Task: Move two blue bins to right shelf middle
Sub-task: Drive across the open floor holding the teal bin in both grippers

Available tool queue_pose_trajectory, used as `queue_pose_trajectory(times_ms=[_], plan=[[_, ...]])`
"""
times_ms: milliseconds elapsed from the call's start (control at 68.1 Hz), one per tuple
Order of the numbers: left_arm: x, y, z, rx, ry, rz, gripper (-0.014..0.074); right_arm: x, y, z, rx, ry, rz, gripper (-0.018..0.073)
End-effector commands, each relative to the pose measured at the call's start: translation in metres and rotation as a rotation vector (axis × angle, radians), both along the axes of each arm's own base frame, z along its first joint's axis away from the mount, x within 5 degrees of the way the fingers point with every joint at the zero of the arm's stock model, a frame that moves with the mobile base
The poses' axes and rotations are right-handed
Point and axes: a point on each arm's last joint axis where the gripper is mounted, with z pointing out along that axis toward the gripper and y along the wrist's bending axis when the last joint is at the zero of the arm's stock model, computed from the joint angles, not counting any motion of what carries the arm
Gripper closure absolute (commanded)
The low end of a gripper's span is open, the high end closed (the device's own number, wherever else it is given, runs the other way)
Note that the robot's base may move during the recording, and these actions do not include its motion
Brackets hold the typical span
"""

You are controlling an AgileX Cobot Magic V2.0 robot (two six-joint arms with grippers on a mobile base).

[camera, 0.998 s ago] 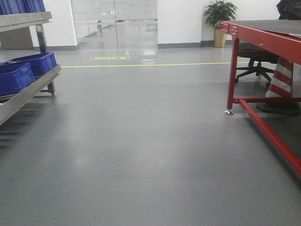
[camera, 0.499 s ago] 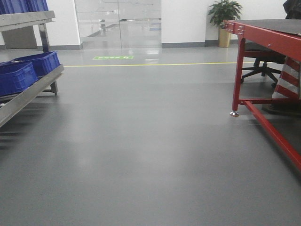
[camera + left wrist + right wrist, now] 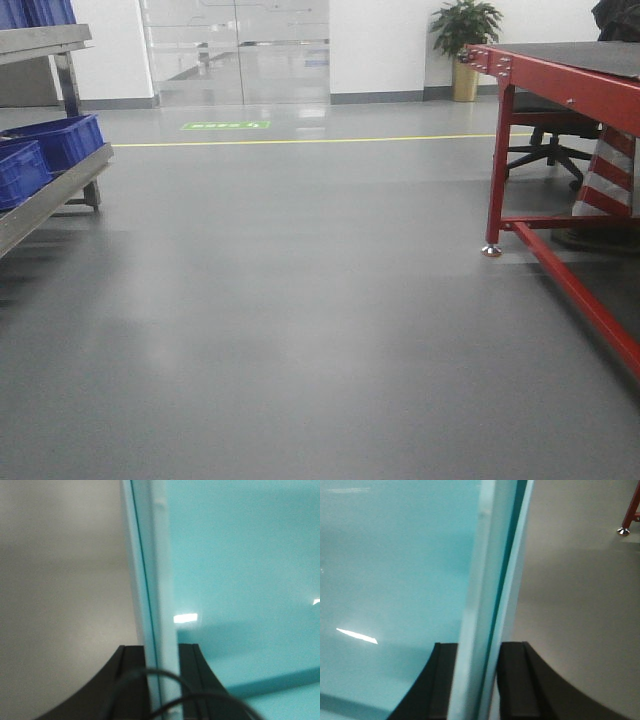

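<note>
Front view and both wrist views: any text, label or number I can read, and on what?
Green floor sign: white marks, too blurred to read.
Blue bins: no label shows.
Wrist views: none on the teal bin wall.

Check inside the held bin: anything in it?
Wrist views show only bare teal interior of the bin, with light glints, where the left gripper and right gripper clamp its walls. The middle of the bin falls outside both views.
</note>
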Motion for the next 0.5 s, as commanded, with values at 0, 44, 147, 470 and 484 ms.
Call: queue_pose_trajectory(times_ms=[0, 44, 147, 470, 484], plan=[[-0.0088, -0.0044, 0.0211, -0.102, -0.104, -0.033, 0.0707, -0.0025, -0.0009, 0.0144, 0.057, -0.088, 0.0, 0.0715], [-0.0088, -0.0044, 0.0211, -0.102, -0.104, -0.033, 0.0707, -0.0025, -0.0009, 0.0144, 0.057, -0.088, 0.0, 0.0715], [-0.0088, -0.0044, 0.0211, -0.102, -0.104, -0.033, 0.0707, -0.0025, -0.0009, 0.0144, 0.057, -0.088, 0.0, 0.0715], [-0.0088, -0.0044, 0.0211, -0.102, -0.104, -0.033, 0.0707, -0.0025, -0.0009, 0.0144, 0.057, -0.088, 0.0, 0.0715], [-0.0088, -0.0044, 0.0211, -0.102, -0.104, -0.033, 0.0707, -0.0025, -0.0009, 0.0144, 0.057, -0.088, 0.0, 0.0715]])
